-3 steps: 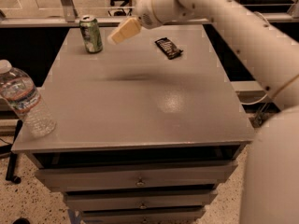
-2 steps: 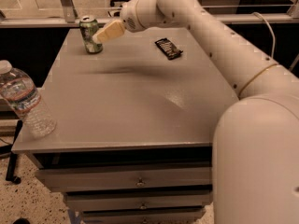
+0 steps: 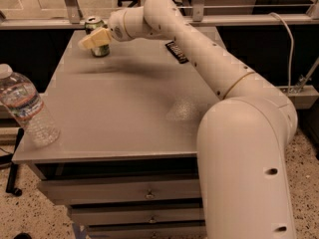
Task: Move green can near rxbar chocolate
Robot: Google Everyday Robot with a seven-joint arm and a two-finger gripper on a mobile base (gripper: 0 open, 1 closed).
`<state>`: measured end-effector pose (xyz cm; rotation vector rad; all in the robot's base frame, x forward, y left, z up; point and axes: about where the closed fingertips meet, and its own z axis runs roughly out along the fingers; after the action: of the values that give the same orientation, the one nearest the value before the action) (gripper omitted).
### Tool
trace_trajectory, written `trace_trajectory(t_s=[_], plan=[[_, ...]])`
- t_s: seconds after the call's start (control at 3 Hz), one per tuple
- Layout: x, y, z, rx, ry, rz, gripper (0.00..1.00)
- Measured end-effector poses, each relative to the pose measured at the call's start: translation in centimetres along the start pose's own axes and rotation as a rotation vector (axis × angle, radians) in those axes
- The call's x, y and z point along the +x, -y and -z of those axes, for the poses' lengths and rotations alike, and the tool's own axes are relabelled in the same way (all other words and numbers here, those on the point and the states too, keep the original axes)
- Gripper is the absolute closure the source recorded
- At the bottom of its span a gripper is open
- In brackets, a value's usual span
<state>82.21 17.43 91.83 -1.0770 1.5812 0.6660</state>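
The green can (image 3: 98,50) stands upright at the far left of the grey table (image 3: 124,113), its silver top showing. My gripper (image 3: 92,40) reaches across from the right and its pale fingers overlap the can's front, covering its middle. The rxbar chocolate (image 3: 177,52), a flat dark bar, lies at the far right of the table, partly behind my arm.
A clear plastic water bottle (image 3: 27,108) stands at the table's near left corner. My white arm (image 3: 209,63) spans the right side of the table. Drawers (image 3: 124,190) sit under the tabletop. A rail and a cable run behind the table.
My gripper has moved left from mid-table to the green can and now overlaps it. The can, bar and bottle have stayed in place.
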Motion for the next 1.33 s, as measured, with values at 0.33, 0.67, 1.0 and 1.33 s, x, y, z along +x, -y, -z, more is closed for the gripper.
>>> trace_trajectory(t_s=[0.33,0.67,1.0,1.33], plan=[[0.6,-0.2,-1.8,0.014,-0.002,-0.014,0.15],[1.2,0.4,-2.4,0.057,-0.001,-0.018,0.38],[1.2,2.4,0.1,0.148,0.014,-0.041,0.7],[0.7,3.7,5.8,0.212,0.02,-0.066,0.92]])
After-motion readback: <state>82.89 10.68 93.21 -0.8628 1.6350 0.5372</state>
